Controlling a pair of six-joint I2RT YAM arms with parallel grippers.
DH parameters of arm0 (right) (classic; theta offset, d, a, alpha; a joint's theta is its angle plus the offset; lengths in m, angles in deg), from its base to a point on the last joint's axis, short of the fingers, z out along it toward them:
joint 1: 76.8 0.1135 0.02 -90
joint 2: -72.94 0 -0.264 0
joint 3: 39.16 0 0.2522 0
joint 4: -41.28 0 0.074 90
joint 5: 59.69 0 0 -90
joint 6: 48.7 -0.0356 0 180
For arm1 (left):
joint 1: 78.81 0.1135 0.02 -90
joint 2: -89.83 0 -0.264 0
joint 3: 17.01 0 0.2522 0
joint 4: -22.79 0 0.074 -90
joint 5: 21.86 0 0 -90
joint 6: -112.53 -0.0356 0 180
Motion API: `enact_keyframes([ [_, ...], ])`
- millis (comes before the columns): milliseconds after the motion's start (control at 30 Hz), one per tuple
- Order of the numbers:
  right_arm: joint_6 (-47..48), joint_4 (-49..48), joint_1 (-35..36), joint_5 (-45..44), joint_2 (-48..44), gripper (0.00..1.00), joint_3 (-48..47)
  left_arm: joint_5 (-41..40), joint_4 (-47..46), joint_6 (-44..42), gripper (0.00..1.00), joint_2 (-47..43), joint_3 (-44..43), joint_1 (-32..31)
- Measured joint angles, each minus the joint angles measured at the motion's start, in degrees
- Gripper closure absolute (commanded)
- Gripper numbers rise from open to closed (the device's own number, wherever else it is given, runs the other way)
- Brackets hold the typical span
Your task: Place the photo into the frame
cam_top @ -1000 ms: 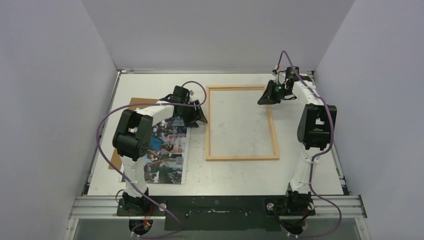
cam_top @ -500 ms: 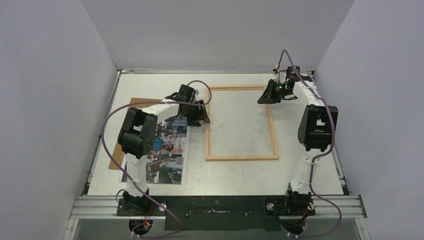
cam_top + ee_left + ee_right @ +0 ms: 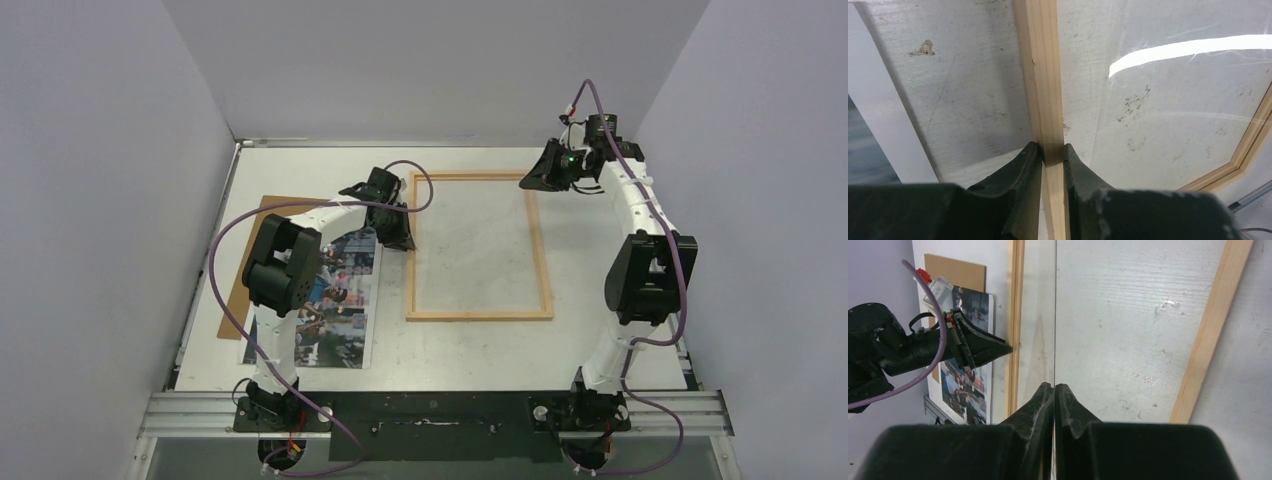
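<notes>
The frame (image 3: 480, 315) lies flat in the middle of the counter (image 3: 470, 350), long sides running away from the arm bases. The left fingers (image 3: 1028, 165) are clamped on its left rail, one on each side of the wood, a little toward the far end of that rail. In the left wrist view the area inside the frame carries a bright streak of reflected light. The right fingers (image 3: 1040, 405) are raised well above the frame's far right corner, pressed together with no visible gap. A thin straight line runs up from between their tips across the inside of the frame, but whether they pinch anything cannot be told. The photo (image 3: 335, 300) lies face up on the counter just left of the frame, close beside the left rail and apart from it. Part of it rests on a brown board (image 3: 955, 275) that sticks out past its far and left edges. Neither pair of fingers touches the photo.
</notes>
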Motion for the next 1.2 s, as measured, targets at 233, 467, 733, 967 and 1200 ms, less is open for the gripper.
enact_keyframes([
  [233,-5.51,-0.26,1.11,-0.72,-6.58,1.0,2.58,0.76,0.15,-3.8,1.0,-0.22,0.26,0.61],
  [467,-12.7,-1.77,3.41,-0.94,-12.15,1.0,4.63,4.5,0.17,-8.52,0.88,-3.06,4.7,4.68],
  [733,-19.54,-2.73,9.79,-2.91,-14.91,1.0,1.05,12.52,0.2,-9.55,0.52,-4.74,7.5,11.69],
  [967,-29.24,-5.81,13.18,-5.07,-17.22,1.0,1.07,17.09,-0.09,-6.34,0.48,-11.56,7.65,12.57],
  [1200,-39.45,-13.84,14.08,-5.79,-17.7,1.0,3.96,5.09,1.97,-1.77,0.48,-18.47,8.02,18.01],
])
